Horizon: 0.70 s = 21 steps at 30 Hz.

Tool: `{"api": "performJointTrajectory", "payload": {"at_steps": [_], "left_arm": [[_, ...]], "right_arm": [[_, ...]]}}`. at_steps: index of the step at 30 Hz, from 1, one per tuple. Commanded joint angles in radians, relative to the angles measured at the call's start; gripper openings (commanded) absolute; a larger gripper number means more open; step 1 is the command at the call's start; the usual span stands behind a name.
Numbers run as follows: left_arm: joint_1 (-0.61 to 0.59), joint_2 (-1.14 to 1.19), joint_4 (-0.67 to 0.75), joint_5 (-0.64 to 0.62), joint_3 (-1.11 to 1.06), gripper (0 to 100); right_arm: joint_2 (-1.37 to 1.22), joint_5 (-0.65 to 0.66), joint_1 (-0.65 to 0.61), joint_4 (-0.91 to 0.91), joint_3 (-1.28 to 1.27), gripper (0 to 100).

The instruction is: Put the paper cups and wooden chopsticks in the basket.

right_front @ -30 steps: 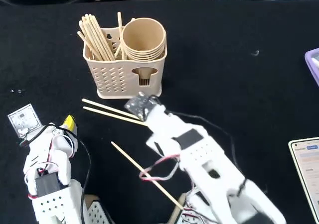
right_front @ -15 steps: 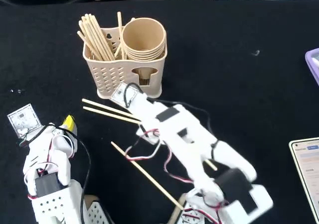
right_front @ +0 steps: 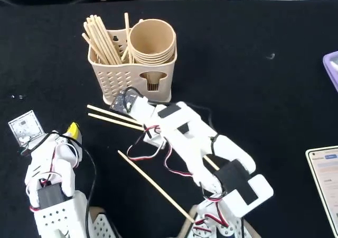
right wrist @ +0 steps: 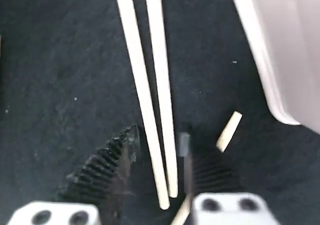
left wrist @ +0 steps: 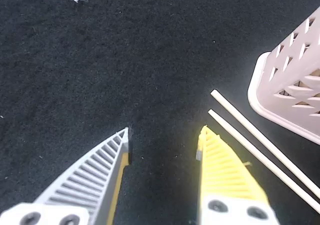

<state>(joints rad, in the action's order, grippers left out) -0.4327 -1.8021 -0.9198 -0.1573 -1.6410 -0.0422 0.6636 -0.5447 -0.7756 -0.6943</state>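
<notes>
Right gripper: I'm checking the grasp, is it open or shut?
Open: the right gripper straddles two loose chopsticks, fingers apart and not clamping them.

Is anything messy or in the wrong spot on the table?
Yes. Two thin wooden chopsticks lie side by side on the black table in front of the cream plastic basket, with the open right hand around them. A third wooden chopstick lies slanted farther from it. All belong in the basket.
</notes>
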Motion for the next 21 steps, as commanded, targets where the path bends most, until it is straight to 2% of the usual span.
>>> {"api": "performJointTrajectory", "payload": {"at_steps": [1,6,14,21], "left_arm": [[0.002,0.002,0.021,-0.005,0.008,22],[0.001,0.002,0.021,-0.005,0.008,22],[0.001,0.002,0.021,-0.005,0.008,22],[0.001,0.002,0.021,-0.005,0.008,22]], "right_arm": [[0.005,0.043,-0.017,-0.069,0.031,2.3],[0.050,0.044,-0.034,-0.189,0.005,1.1],[0.358,0.049,-0.028,-0.209,-0.231,1.1],[0.576,0.051,0.043,-0.282,-0.354,1.8]]}}
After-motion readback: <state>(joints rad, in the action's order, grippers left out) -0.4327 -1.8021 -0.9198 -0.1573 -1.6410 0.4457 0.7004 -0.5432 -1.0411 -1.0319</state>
